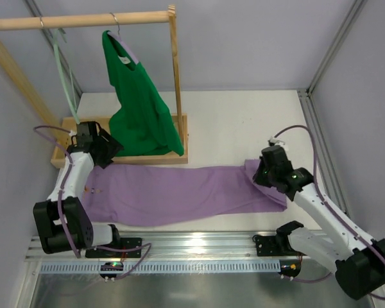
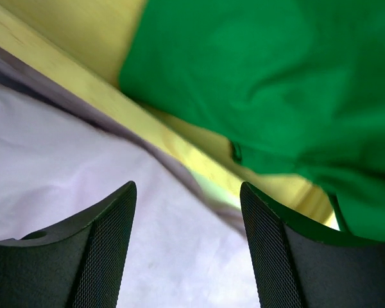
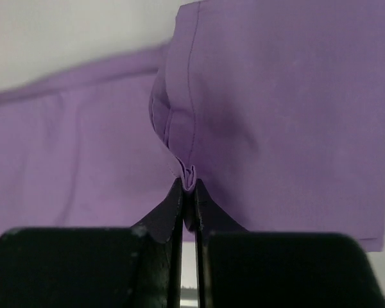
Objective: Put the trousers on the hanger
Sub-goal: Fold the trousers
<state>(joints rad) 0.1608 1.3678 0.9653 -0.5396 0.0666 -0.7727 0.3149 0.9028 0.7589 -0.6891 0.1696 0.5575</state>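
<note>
White tabletop (image 1: 244, 122) fills the middle of the top view, and the trousers (image 1: 179, 192) lie flat across it from lower left to centre right. My right gripper (image 3: 189, 186) is pinched tight on a small fold at their right end. My left gripper (image 2: 187, 192) stands wide and empty over their left end; its tips are clear of the cloth. The hanger (image 1: 67, 77) hangs from the rack (image 1: 83, 22) at upper left, well apart from the trousers. I judge two risks. The thin fold could slip from my right pinch if I lift, since most of the cloth lies dragging on the table. My left jaws sit just beside the rack's base and the green top (image 1: 141, 109), so closing there could snag either. Open room lies at upper right; the upper left is crowded.
</note>
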